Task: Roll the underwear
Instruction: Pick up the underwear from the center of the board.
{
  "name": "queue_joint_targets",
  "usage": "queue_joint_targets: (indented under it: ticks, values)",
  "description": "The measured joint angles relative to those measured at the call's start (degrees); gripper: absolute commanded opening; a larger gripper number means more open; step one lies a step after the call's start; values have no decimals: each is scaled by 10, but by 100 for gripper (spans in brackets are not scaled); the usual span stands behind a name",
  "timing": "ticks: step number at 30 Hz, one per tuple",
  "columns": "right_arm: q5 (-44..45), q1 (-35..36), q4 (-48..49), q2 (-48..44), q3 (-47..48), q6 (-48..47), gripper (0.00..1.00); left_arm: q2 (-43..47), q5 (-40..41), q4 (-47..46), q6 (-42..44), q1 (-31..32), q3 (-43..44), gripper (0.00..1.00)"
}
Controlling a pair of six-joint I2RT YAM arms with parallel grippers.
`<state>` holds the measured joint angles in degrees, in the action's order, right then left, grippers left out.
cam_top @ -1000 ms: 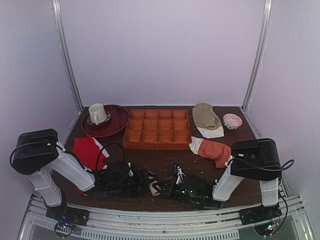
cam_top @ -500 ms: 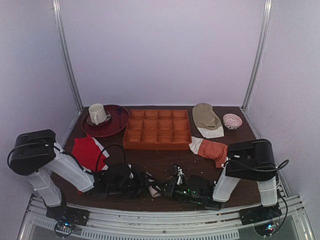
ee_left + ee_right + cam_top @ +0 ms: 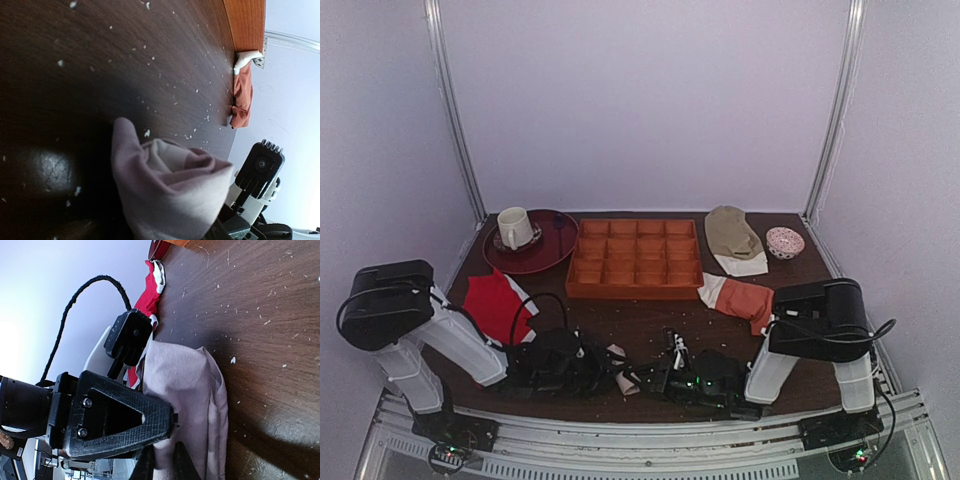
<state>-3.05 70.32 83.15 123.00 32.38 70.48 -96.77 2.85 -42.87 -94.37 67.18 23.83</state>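
Observation:
The underwear (image 3: 623, 366) is a small pale pinkish roll lying on the dark table between my two grippers, near the front edge. In the left wrist view the underwear (image 3: 170, 190) shows its spiral end up close. My left gripper (image 3: 604, 368) is shut on the roll from the left. Its black triangular finger (image 3: 115, 415) presses on the cloth in the right wrist view. My right gripper (image 3: 164, 467) pinches a fold of the underwear (image 3: 185, 385) between its thin fingers and comes in from the right (image 3: 646, 378).
An orange compartment tray (image 3: 635, 258) stands mid-table. Behind it to the left is a dark red plate (image 3: 548, 250) with a white cup (image 3: 513, 227). A red garment (image 3: 495, 300) lies left, an orange-rust garment (image 3: 745, 297) right, and a beige cloth (image 3: 732, 235) and small bowl (image 3: 785, 242) at back right.
My left gripper's jaws have narrowed onto the roll. The right arm's upper part has shifted slightly left and lower. The roll has stayed in place.

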Motion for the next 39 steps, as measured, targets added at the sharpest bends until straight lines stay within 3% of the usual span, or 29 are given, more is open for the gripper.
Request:
queue_joint_targets:
  ticks: [3,13,17,18,19,20,33,39]
  values:
    - [-2,0,-3,-1,1,-3,1,-2,4,-6,-4,0,-2,27]
    - [3,5,-90,-35,16,-33,24,-13,8,-22,-6,0,-10,2]
    - [7,9,-136,-52,22,-68,29,-14,9,-22,-3,0,-11,0]
    - [7,9,-151,-59,22,-78,40,-14,9,-22,-3,0,-11,0]
    - [7,9,-166,-66,23,-87,81,-16,9,-24,-3,0,-11,0]
    - [7,10,-178,-74,23,-90,98,-17,8,-26,-4,0,-11,0]
    - [-21,38,-398,-247,-16,-169,100,-17,-1,-26,-4,0,-10,0]
    - [6,39,-561,-370,-26,-194,100,42,-7,70,23,-8,5,0]
